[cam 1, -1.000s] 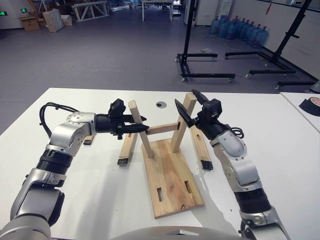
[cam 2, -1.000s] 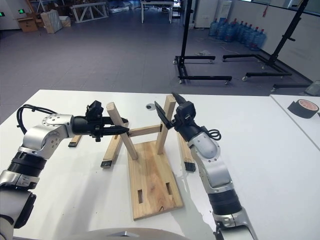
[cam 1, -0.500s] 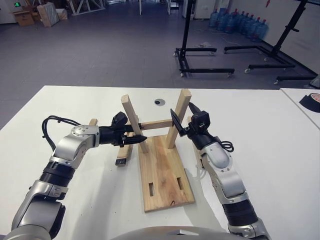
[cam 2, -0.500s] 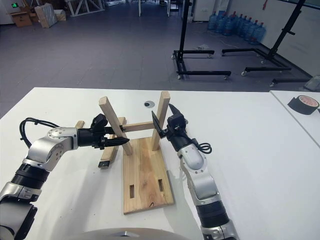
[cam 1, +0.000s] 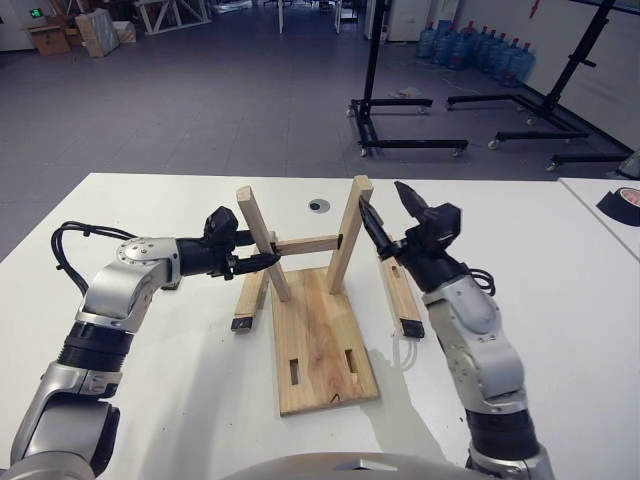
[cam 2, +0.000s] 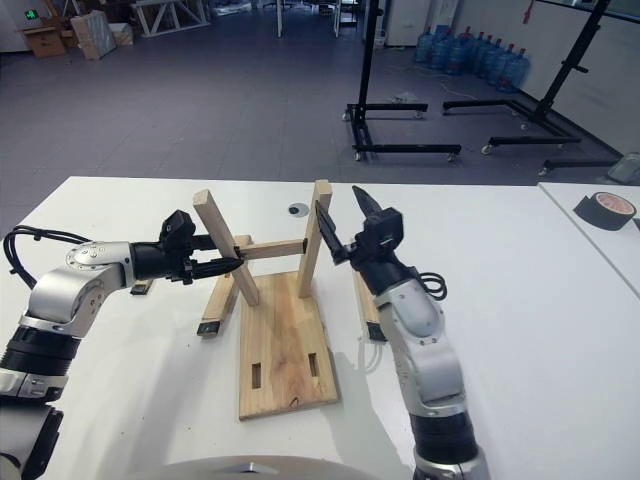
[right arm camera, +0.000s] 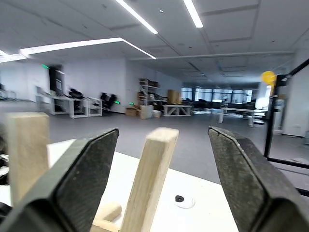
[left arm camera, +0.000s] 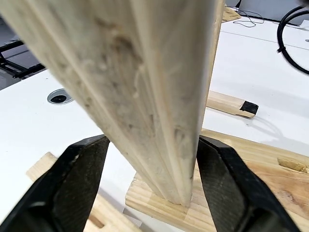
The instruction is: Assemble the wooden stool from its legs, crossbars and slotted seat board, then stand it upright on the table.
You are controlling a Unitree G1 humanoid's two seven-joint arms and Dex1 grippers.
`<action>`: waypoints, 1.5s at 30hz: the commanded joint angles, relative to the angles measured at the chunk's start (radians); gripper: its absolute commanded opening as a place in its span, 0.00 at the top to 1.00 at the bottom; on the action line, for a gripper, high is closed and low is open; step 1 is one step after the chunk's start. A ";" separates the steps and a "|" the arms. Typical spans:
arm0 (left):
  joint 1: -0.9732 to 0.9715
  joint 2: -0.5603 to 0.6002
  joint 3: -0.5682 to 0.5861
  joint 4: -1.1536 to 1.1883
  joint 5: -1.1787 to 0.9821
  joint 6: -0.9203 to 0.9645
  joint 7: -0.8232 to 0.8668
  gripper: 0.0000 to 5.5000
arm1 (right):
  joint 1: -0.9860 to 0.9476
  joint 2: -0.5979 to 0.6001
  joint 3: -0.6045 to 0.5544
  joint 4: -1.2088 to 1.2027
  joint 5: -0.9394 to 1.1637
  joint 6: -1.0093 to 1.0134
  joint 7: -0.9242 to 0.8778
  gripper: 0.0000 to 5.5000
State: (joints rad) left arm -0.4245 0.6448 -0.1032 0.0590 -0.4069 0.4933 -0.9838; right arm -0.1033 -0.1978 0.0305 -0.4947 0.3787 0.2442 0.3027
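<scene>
The slotted seat board (cam 1: 318, 345) lies flat on the white table (cam 1: 560, 290). Two legs stand in its far slots, joined by a crossbar (cam 1: 308, 244). My left gripper (cam 1: 264, 260) is shut on the leaning left leg (cam 1: 257, 225); in the left wrist view its fingers (left arm camera: 72, 183) press both sides of that leg (left arm camera: 145, 87). My right gripper (cam 1: 380, 195) is open just right of the right leg (cam 1: 350, 230), level with its top. In the right wrist view that leg (right arm camera: 149, 179) stands beyond its spread fingers (right arm camera: 82, 183), touching neither.
Two more legs with black feet lie flat on the table, one (cam 1: 250, 300) left of the board and one (cam 1: 402, 295) under my right arm. A cable hole (cam 1: 319, 205) sits behind the frame. A tape roll (cam 1: 622, 208) lies on the neighbouring table at the right.
The head camera has shifted. My right gripper has come up and a little to the right, away from the right leg. My left gripper stays at the left leg.
</scene>
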 commanded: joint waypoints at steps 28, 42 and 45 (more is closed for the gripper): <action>0.047 -0.092 0.152 0.065 0.049 -0.130 0.071 0.43 | -0.174 -0.160 0.188 0.510 -0.033 0.153 0.397 0.38; 0.267 -0.070 0.302 -0.025 -0.023 -0.086 0.143 0.43 | -0.064 -0.185 0.233 0.281 0.060 0.304 0.512 0.38; 0.307 -0.054 0.200 -0.134 -0.084 -0.036 0.000 0.43 | -0.066 -0.201 0.245 0.275 0.057 0.318 0.537 0.38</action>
State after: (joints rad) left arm -0.1355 0.5790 0.1636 -0.0082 -0.4562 0.4169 -0.9085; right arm -0.1631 -0.3824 0.2740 -0.2072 0.4330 0.5466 0.8271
